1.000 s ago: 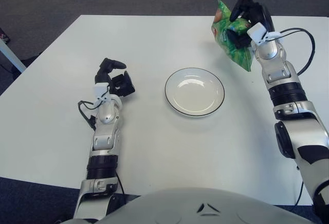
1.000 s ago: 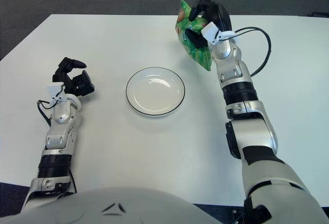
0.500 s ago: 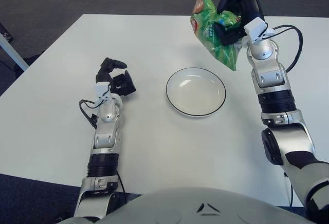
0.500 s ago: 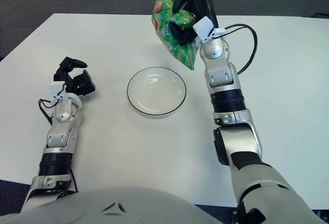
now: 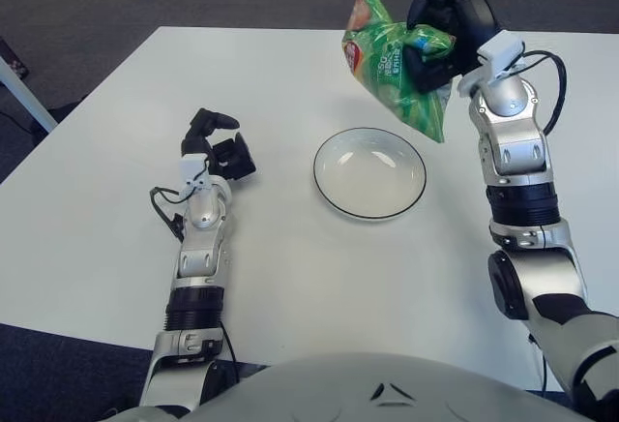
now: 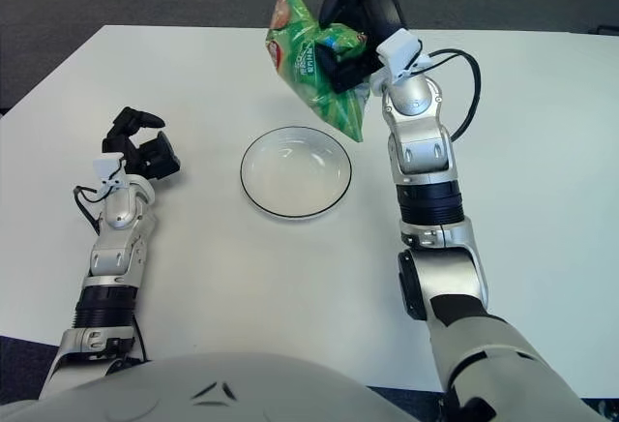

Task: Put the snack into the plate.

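While gripped: snack [image 5: 392,69] in rt robot hand [image 5: 447,27]

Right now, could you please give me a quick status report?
Right robot hand shut on snack bag, held above plate's far edge. Plate empty. Left robot hand idle, left of plate. Nothing blocking.

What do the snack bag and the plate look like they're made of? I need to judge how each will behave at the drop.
Snack bag, held up by the right hand: thin glossy printed plastic film, judging by its creases and sheen. Plate: looks like glazed ceramic, white and smooth with a thin dark rim line and soft reflections, though hard plastic can't be ruled out. Left hand is idle left of the plate.
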Controlling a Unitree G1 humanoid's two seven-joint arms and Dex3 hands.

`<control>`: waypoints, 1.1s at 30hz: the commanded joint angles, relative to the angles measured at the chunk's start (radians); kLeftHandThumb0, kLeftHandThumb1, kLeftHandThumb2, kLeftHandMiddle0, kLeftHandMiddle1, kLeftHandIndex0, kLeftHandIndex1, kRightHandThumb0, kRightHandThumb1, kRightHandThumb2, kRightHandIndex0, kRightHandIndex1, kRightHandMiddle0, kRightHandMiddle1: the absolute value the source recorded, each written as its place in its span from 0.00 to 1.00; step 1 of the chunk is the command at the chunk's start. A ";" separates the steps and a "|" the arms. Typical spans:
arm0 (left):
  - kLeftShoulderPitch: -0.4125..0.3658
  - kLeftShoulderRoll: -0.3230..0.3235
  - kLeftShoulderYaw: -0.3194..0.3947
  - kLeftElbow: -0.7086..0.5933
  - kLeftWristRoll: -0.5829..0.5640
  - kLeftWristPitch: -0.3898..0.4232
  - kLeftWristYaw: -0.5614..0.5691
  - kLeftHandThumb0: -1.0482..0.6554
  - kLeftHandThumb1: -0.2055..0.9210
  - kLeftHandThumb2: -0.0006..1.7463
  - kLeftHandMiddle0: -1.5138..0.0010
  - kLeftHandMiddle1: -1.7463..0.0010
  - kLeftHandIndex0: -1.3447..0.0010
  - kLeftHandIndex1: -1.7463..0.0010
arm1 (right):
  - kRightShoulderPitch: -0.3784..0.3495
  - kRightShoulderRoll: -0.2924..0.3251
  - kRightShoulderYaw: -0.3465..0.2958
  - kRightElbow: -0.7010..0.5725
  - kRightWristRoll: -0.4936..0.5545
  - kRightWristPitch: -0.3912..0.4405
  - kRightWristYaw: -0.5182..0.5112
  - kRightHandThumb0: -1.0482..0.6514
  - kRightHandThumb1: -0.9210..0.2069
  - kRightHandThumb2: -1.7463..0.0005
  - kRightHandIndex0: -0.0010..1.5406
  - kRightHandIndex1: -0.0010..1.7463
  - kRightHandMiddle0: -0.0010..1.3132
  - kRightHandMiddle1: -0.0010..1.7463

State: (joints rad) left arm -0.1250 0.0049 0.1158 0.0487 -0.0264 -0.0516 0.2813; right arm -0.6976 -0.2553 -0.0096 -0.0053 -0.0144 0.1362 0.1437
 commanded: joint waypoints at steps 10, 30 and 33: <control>0.097 -0.051 0.003 0.106 -0.012 -0.018 -0.010 0.31 0.38 0.82 0.09 0.00 0.49 0.00 | 0.039 0.017 -0.027 -0.142 0.130 0.136 0.085 0.62 0.87 0.00 0.57 1.00 0.52 1.00; 0.093 -0.057 0.019 0.118 -0.013 -0.038 -0.013 0.31 0.38 0.82 0.09 0.00 0.49 0.00 | 0.151 -0.040 -0.049 -0.323 0.295 0.317 0.241 0.62 0.81 0.05 0.56 0.97 0.47 1.00; 0.092 -0.058 0.020 0.117 -0.010 -0.036 -0.010 0.31 0.39 0.82 0.09 0.00 0.49 0.00 | 0.162 -0.065 -0.047 -0.342 0.305 0.370 0.250 0.62 0.81 0.06 0.56 0.96 0.47 1.00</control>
State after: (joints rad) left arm -0.1428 0.0020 0.1402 0.0843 -0.0327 -0.0810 0.2675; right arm -0.5393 -0.2946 -0.0467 -0.3165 0.2650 0.4623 0.3847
